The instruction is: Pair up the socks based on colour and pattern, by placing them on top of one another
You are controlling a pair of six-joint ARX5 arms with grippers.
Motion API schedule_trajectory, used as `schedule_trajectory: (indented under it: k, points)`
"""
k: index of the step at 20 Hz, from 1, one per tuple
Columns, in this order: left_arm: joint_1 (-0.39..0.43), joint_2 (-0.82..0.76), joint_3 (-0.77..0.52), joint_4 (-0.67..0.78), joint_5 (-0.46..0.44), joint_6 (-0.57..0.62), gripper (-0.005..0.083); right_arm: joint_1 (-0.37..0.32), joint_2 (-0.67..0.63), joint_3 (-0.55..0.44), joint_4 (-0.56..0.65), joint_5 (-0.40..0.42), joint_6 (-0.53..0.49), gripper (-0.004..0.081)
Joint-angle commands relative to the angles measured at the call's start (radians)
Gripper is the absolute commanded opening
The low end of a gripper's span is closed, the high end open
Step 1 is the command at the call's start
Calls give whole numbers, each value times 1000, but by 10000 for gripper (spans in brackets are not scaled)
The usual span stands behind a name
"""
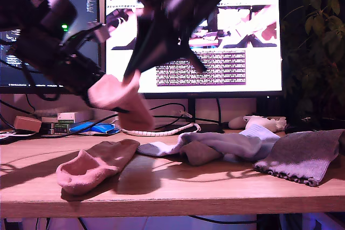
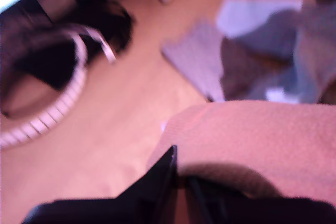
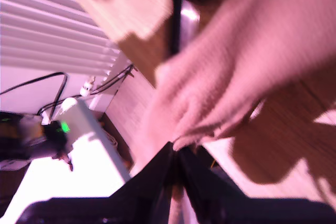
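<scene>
A pink sock hangs in the air above the desk at the exterior view's left. My first gripper is shut on this pink sock from the left. My second gripper reaches down from the top centre and is shut on the same pink sock. The other pink sock lies flat on the desk below. A pile of pale-blue and white socks sits at the centre, over a grey one. A grey frilly-cuffed sock lies at the right.
A coiled white cable and a white game controller lie behind the socks. Two monitors stand at the back. Small boxes sit at the exterior view's far left and a plant at its right.
</scene>
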Motion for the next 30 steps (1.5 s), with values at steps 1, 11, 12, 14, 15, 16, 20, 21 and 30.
schedule_trajectory:
  k: [1, 11, 12, 14, 15, 16, 20, 21, 30]
  points:
    - [25, 5, 0, -7, 4, 5, -24, 11, 3, -29, 43, -2, 14, -11]
    - [30, 101, 0, -3, 12, 21, -24, 63, 129, -29, 145, -13, 50, -11]
    - [30, 105, 0, -2, 12, 21, -24, 63, 143, -29, 149, -13, 50, -11]
    - [30, 119, 0, 7, 12, 27, -24, 63, 161, -29, 163, -12, 50, -11]
    - [30, 126, 0, 7, 12, 27, -24, 62, 167, -29, 165, -9, 49, -11]
    - [30, 136, 0, 10, 13, 27, -24, 62, 177, -29, 167, -2, 48, -11]
    - [31, 140, 0, 17, 11, 27, 30, 60, 230, -29, 192, -2, 49, -11]
    - [31, 140, 0, 13, 11, 27, 85, 61, 243, -29, 199, -2, 50, -11]
    - [31, 136, 0, 26, -63, 27, 275, 62, 256, -29, 238, -2, 76, -11]
